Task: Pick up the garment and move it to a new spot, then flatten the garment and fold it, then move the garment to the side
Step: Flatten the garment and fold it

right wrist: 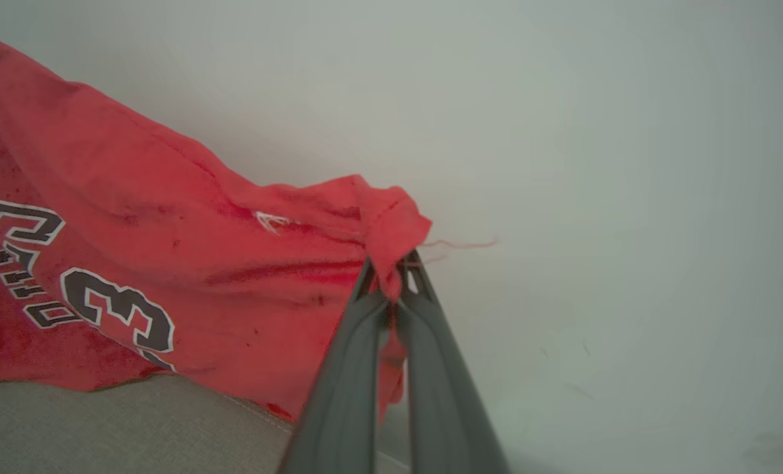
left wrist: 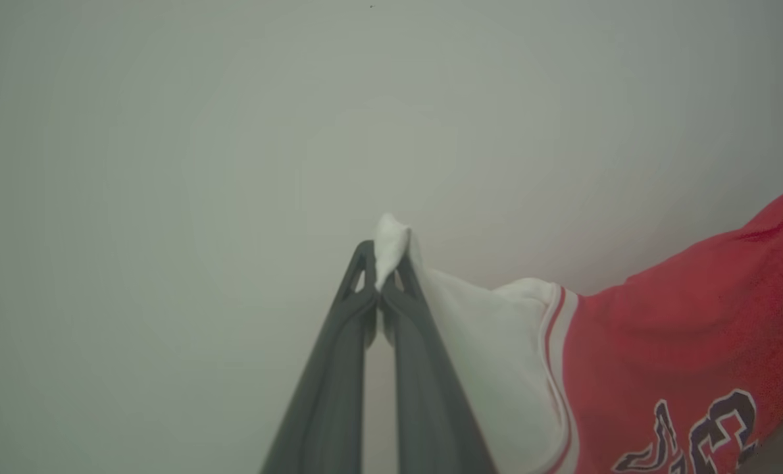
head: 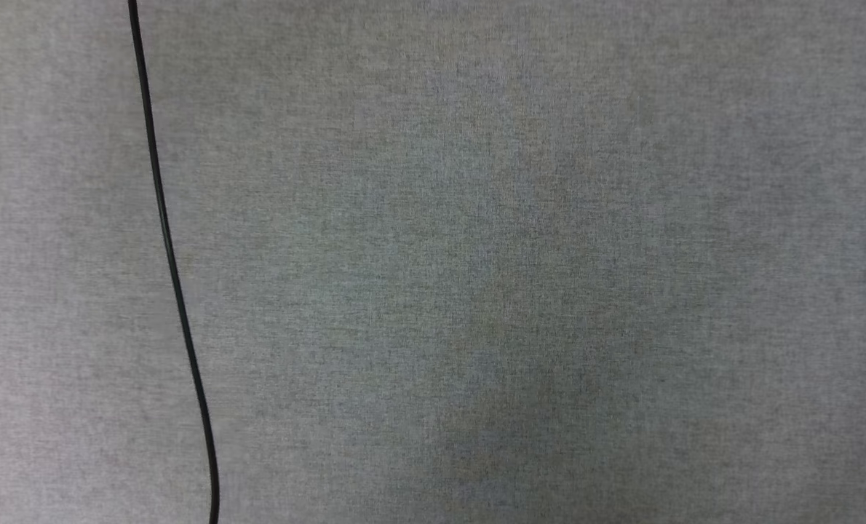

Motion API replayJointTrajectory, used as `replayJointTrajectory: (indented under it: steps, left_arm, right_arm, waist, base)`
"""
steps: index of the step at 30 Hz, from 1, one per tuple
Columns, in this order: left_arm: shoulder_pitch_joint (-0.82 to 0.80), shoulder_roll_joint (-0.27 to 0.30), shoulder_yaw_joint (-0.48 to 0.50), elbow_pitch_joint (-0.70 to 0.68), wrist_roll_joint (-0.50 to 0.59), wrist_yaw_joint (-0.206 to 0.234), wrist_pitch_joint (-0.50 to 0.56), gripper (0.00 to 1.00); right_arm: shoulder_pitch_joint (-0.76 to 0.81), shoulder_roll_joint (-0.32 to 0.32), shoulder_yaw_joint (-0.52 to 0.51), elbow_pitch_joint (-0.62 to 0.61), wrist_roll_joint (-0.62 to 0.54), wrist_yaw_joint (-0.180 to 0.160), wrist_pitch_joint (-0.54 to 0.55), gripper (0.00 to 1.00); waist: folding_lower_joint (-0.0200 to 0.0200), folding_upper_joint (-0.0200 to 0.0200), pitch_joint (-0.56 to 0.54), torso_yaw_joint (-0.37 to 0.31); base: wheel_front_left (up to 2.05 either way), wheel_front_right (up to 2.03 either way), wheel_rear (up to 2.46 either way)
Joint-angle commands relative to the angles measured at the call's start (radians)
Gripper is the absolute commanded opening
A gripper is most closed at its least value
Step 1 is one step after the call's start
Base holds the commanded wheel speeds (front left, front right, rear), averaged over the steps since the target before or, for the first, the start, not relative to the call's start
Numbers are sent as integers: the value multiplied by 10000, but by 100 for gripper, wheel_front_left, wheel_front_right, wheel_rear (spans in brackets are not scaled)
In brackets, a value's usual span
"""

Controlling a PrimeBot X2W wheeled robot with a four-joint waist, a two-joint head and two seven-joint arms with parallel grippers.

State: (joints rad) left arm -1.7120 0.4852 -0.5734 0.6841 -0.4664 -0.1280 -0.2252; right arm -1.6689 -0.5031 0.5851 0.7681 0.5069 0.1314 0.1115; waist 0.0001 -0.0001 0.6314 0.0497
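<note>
Shirt [left wrist: 661, 342] hangs stretched btwn both arms, long axis running claw to claw: L gripper [left wrist: 383, 263] clenched on white sleeve [left wrist: 470, 316] tip, R gripper [right wrist: 391, 273] clenched on a red corner, body sagging toward grey surface [right wrist: 102, 428], R arm nearer.

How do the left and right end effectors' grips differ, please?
The left end effector pinches a white sleeve; the right end effector pinches a red corner. A loose thread trails beside the right one, none beside the left. Both are shut on the garment.
</note>
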Motion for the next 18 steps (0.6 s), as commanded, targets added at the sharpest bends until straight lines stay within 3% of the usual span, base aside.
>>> replayJointTrajectory:
  steps: [1,7,18]
  left_arm:
    - [509,16,-54,-79,-138,4,-106,0]
    - [2973,98,-280,-751,-523,127,-267,0]
    - [8681,789,-474,-3497,-1480,1637,-42,0]
  right_arm:
    - [371,-30,206,77,180,-15,-204,0]
    - [2190,-182,1203,29,991,-15,-679,0]
    - [6421,-1142,2291,-978,2394,-13,-1030,0]
  waist:
    - [-1,1,-207,13]
    - [-1,1,-1156,35]
    - [-1,1,-3361,121]
  base:
    - [0,0,0]
    - [0,0,0]
    - [0,0,0]
